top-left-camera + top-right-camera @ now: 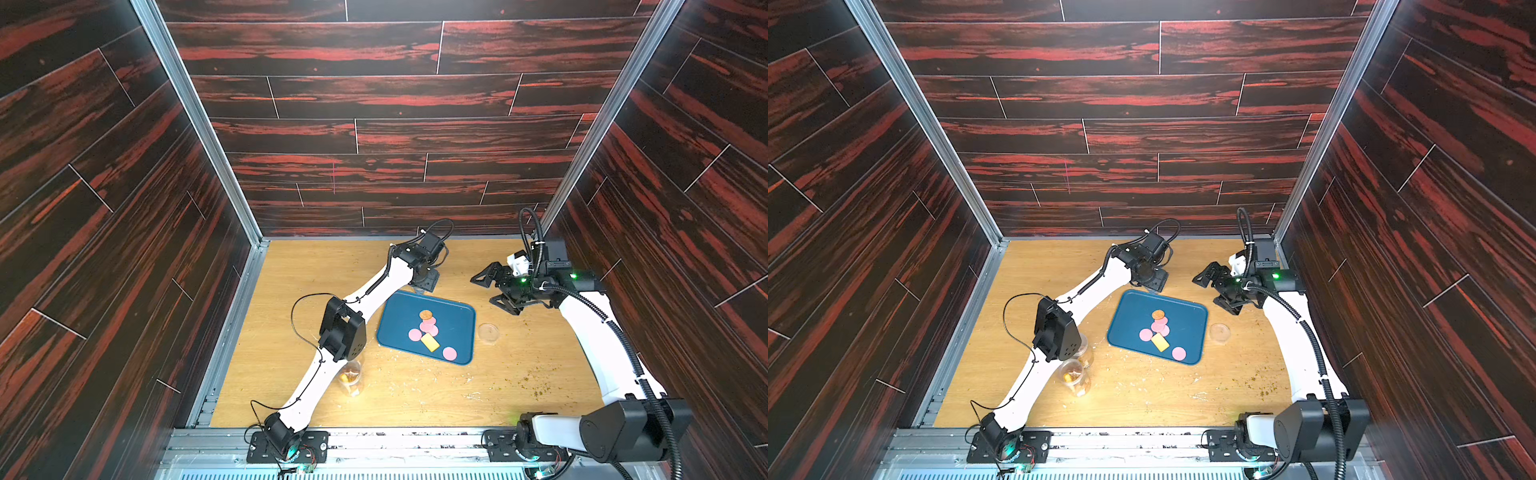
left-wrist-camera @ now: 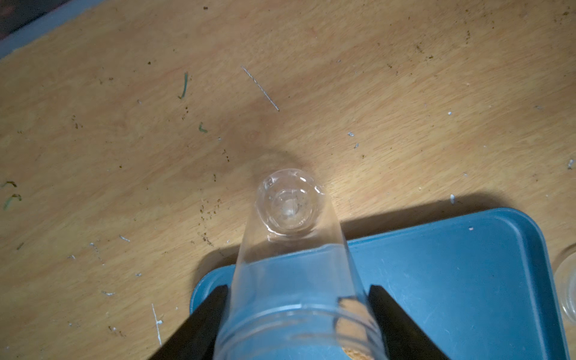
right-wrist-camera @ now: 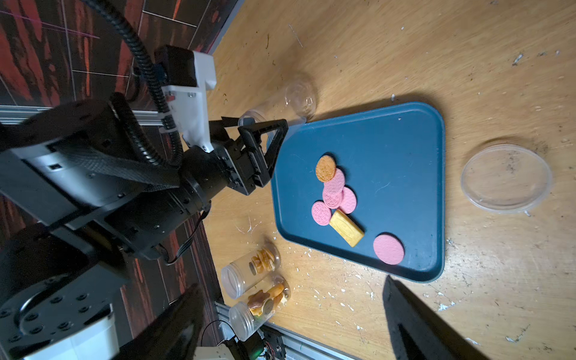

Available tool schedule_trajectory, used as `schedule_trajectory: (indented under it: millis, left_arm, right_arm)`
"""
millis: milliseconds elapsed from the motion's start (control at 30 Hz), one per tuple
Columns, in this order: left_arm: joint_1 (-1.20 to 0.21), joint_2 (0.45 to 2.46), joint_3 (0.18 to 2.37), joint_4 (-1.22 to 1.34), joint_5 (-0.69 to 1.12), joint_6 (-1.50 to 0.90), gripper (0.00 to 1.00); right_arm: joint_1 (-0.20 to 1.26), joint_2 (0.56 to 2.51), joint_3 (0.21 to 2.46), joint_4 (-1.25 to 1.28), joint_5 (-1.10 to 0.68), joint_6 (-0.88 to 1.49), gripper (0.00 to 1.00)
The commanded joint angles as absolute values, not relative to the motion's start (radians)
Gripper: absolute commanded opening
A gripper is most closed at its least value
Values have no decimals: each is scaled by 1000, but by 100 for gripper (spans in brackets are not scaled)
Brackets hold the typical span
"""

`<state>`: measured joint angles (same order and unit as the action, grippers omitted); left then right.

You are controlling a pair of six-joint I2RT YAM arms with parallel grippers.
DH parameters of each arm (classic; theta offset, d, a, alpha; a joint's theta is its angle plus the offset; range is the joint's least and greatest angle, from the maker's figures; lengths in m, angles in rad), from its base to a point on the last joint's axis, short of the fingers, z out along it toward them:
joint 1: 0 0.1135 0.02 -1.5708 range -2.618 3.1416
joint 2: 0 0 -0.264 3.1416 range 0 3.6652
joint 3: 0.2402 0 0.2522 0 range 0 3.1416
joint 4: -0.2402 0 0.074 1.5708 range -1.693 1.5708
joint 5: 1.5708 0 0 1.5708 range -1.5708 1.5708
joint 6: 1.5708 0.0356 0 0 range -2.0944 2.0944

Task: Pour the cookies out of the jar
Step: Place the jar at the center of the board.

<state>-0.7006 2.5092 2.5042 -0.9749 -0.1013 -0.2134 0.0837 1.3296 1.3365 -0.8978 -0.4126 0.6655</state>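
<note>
Blue tray [image 1: 453, 324] holds the cookies [image 1: 428, 330]; empty jar [image 2: 290, 249] at its far corner, base pointing away, flanked by the left gripper [image 2: 298, 288], grip unclear; right gripper [image 1: 482, 290] spread wide.

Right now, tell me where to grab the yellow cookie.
Pinch its two long sides, coming down from above. The yellow cookie lies flat on the tray as a narrow bar, and one end meets a pink cookie, so the long sides look freer.

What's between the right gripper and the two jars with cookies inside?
The blue tray, with loose cookies on it, lies between the right gripper and those jars; the left arm's elbow also overhangs one jar.
</note>
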Motion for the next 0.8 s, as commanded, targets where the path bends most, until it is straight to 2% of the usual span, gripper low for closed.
schedule_trajectory:
  millis: [0, 333, 400, 700, 733, 767]
  left_arm:
    - [-698, 2521, 2540, -993, -98, -216, 74]
    - [-699, 2522, 2551, -970, -83, -221, 79]
    - [-696, 2516, 2551, -963, -80, -219, 84]
    - [-696, 2469, 2523, -954, -93, -210, 85]
    - [-696, 2460, 2518, -949, -95, -210, 87]
    - [-696, 2450, 2512, -944, -97, -210, 97]
  right_arm:
    - [83, 1337, 1329, -914, -423, 670, 93]
    - [84, 1352, 1345, -911, -427, 674, 93]
    - [84, 1354, 1347, -910, -428, 673, 93]
    - [84, 1360, 1348, -907, -428, 670, 93]
    - [84, 1358, 1350, -907, -427, 669, 93]
    - [83, 1359, 1351, -907, -424, 665, 93]
